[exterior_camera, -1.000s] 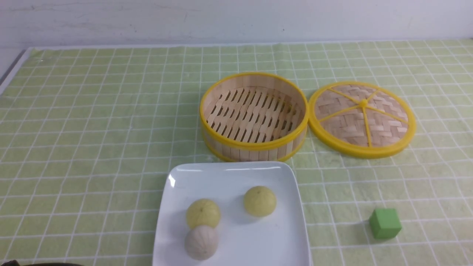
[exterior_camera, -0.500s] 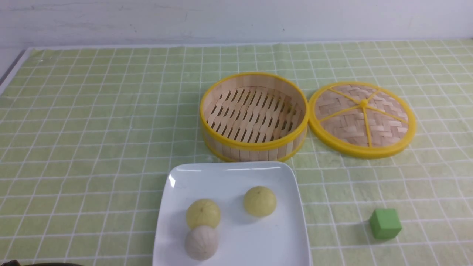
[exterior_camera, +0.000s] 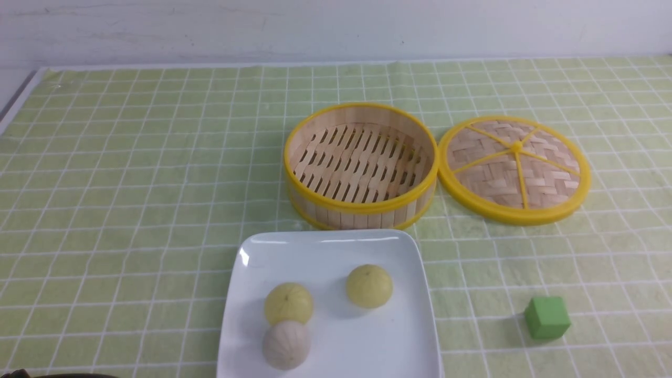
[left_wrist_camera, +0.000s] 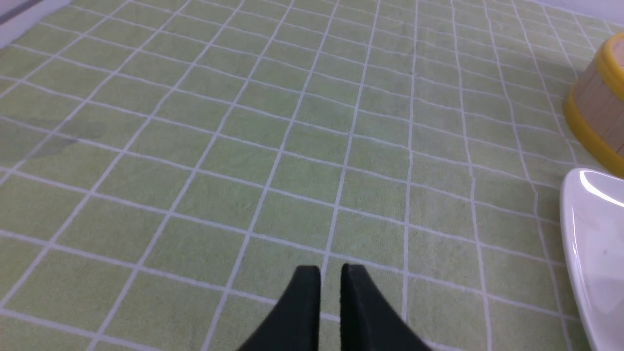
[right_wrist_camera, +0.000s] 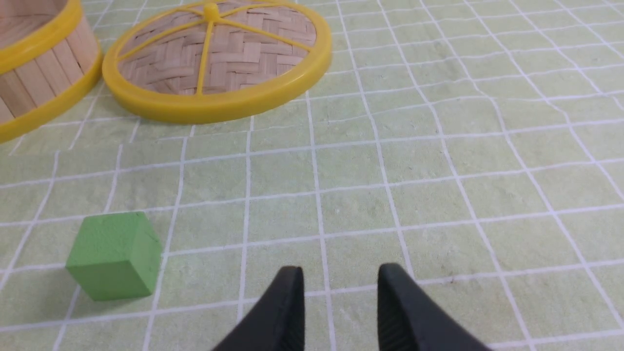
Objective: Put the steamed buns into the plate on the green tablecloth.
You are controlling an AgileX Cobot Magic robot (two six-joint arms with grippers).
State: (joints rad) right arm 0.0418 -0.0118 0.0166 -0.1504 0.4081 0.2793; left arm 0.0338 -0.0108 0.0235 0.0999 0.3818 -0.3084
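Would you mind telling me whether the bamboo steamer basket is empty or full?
Empty: the bamboo steamer basket shows only bare slats; its lid lies beside it.

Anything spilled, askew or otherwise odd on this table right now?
Nothing stands out. All three small round steamed buns sit upright in the glossy white square plate; the round bamboo steamer basket is empty, with its woven yellow-rimmed lid lying flat beside it.

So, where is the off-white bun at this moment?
In the front view the off-white bun lies on the white plate, near its front left part, touching the yellow bun just behind it. The bamboo steamer stands beyond the plate.
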